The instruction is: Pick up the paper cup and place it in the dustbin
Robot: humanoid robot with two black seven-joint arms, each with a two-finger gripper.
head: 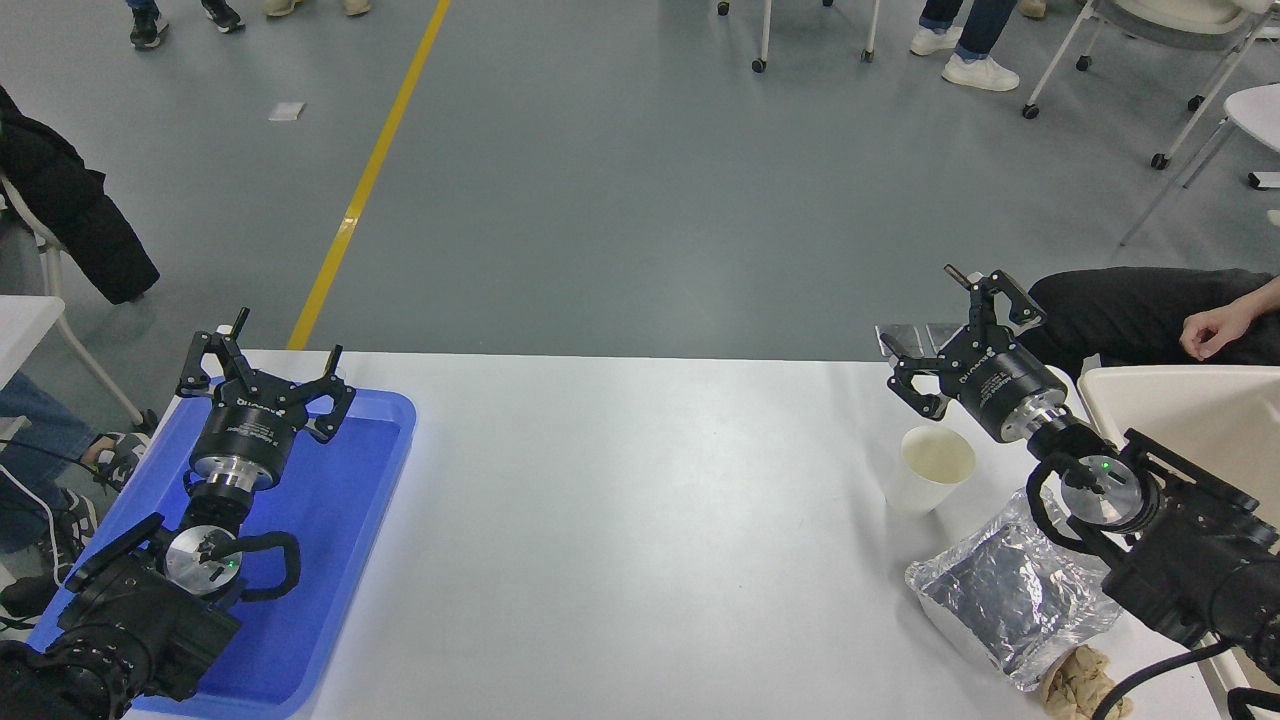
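With its fingers spread and empty beside the upright paper cup (929, 468), the right gripper (950, 335) risks tipping it toward the foil bag (1015, 590) on descent.

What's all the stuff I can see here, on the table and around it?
White table: one, fills the foreground.
Flat blue plastic tray: one, table's left end.
Small white paper cup: one, upright, cream inside, right part of the table.
Crumpled silver foil bag: one, lying near the cup, towards the camera.
Crumpled brown paper: one wad, at the foil bag's near end.
Large cream-beige plastic dustbin: one, right edge, partly hidden.
Yellow floor line: one, grey floor beyond.
Seated person's hand: one, far right.
Left gripper: black, open, over the tray.
Right gripper: black, open, just beyond the cup.
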